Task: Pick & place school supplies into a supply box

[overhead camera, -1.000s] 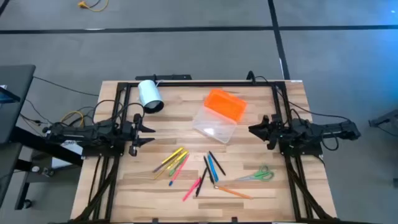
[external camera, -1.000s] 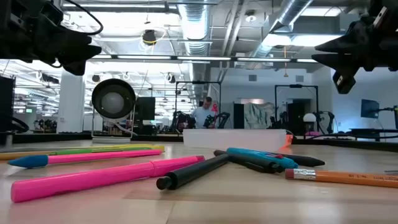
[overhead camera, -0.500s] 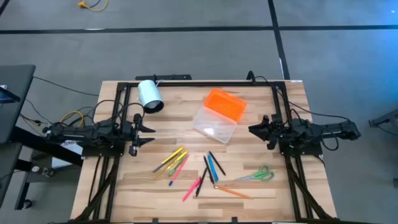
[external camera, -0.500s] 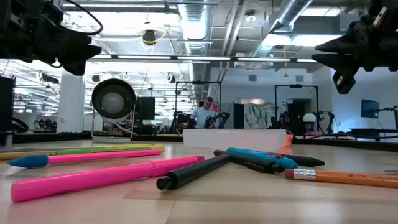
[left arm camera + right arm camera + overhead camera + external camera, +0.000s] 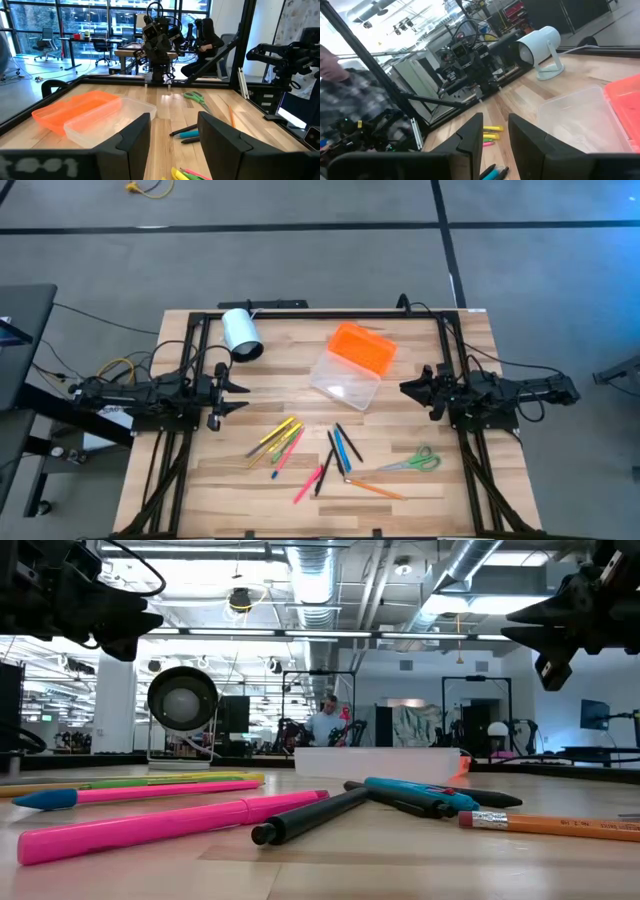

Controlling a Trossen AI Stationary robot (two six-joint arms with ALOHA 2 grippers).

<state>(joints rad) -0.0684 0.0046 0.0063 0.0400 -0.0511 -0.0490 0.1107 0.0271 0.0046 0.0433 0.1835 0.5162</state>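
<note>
High view: the left gripper (image 5: 236,394) hangs at the table's (image 5: 410,500) left edge and the right gripper (image 5: 408,388) at its right edge, both with fingers apart and nothing between them. The supply box (image 5: 353,364) lies open near the table's middle toward the far side, its orange lid (image 5: 364,347) touching the clear base. The pens and pencils (image 5: 310,452) are scattered nearer the front, with the green-handled scissors (image 5: 411,461) to their right. A white cylinder (image 5: 241,333) stands at the far left

Low view: pink pens (image 5: 170,822), a black pen (image 5: 310,816), a blue pen (image 5: 420,796) and an orange pencil (image 5: 545,826) lie on the wood, with the box's clear base (image 5: 375,761) behind them

Left wrist view: its fingers (image 5: 135,139) stand parted and empty, facing the box (image 5: 95,118) and the scissors (image 5: 196,98)

Right wrist view: its fingers (image 5: 472,135) are spread and bare, and the cylinder (image 5: 540,46) sits beyond the box (image 5: 592,117)
</note>
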